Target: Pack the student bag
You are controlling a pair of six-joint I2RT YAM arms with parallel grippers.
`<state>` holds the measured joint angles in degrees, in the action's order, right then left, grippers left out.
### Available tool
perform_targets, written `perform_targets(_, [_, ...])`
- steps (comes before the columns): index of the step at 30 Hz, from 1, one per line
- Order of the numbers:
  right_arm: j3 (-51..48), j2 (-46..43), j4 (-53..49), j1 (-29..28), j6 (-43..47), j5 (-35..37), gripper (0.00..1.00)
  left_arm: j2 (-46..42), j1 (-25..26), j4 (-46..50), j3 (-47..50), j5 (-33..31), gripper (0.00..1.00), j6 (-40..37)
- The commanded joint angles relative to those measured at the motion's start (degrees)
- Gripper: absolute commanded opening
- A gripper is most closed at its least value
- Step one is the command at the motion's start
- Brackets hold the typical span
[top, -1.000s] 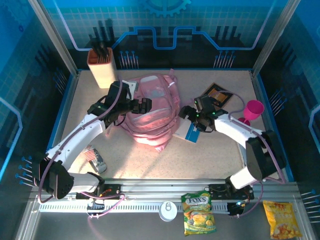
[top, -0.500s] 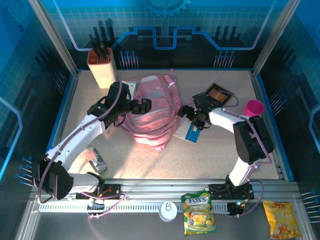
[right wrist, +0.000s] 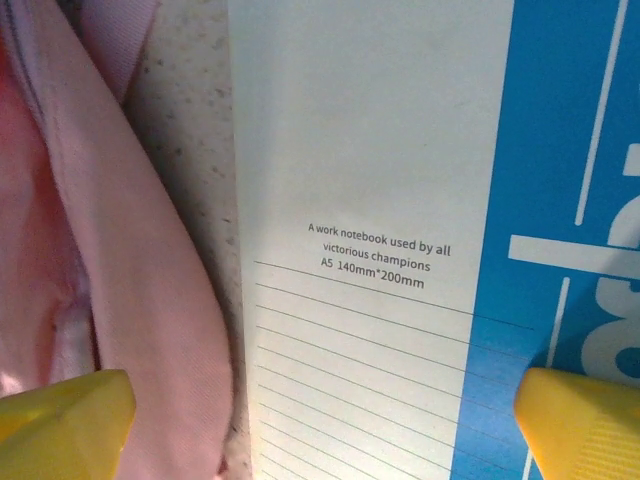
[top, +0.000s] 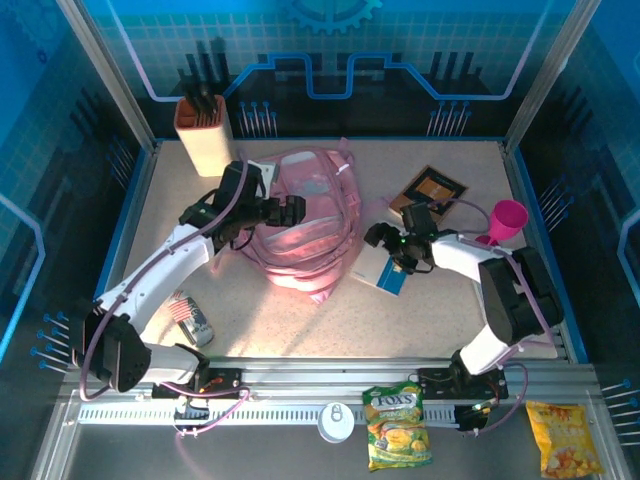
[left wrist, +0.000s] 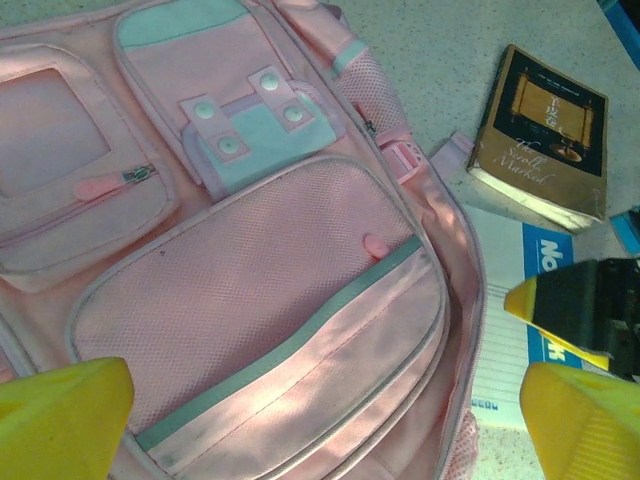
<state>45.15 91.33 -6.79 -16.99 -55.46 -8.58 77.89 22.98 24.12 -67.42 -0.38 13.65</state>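
A soft, slumped pink fabric student bag [top: 312, 225] lies on the speckled bench [top: 420, 320]. The left tool [left wrist: 320, 425] spreads wide over its mesh pocket [left wrist: 250, 290]. The right tool [right wrist: 320, 425] spreads wide over a flat, lined white-and-blue paper notebook [right wrist: 350, 150].

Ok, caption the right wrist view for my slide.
Open right tool above the blue-and-white notebook beside the pink student bag.

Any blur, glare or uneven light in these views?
Top external: uneven light on the table, some glare on the bag. Left wrist: bag sharp, dappled with light patches, near fingertips soft. Right wrist: notebook print crisp, fingertips blurred.
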Motion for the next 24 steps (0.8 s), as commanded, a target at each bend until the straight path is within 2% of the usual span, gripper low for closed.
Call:
perform_targets(1, [-5.7,-2.6,-8.7,1.8,-0.2,1.9,1.00,1.4,-0.4,0.1,-2.9,2.8,0.99,1.2])
perform_targets(8, [-8.4,-10.8,-14.5,1.7,1.3,8.9,0.98,6.4,0.3,-0.3,-5.7,9.1,0.99,5.1])
perform_targets(11, [-7.3,-12.3,-11.5,1.3,2.0,7.4,0.92,8.7,1.8,-1.0,-7.1,10.8,0.99,7.0])
perform_targets(14, [-4.5,-10.0,-8.6,0.7,2.8,3.7,0.84,11.4,3.8,-1.0,-8.7,11.5,0.99,8.9])
perform_targets(17, [-1.1,-6.4,-7.8,-0.3,3.5,2.9,0.77,13.6,5.7,-1.1,-9.8,12.7,0.99,11.4])
perform_targets(24, [3.1,1.1,-7.3,-1.5,5.1,3.1,0.71,17.9,9.1,-1.2,-10.8,15.4,0.96,15.4])
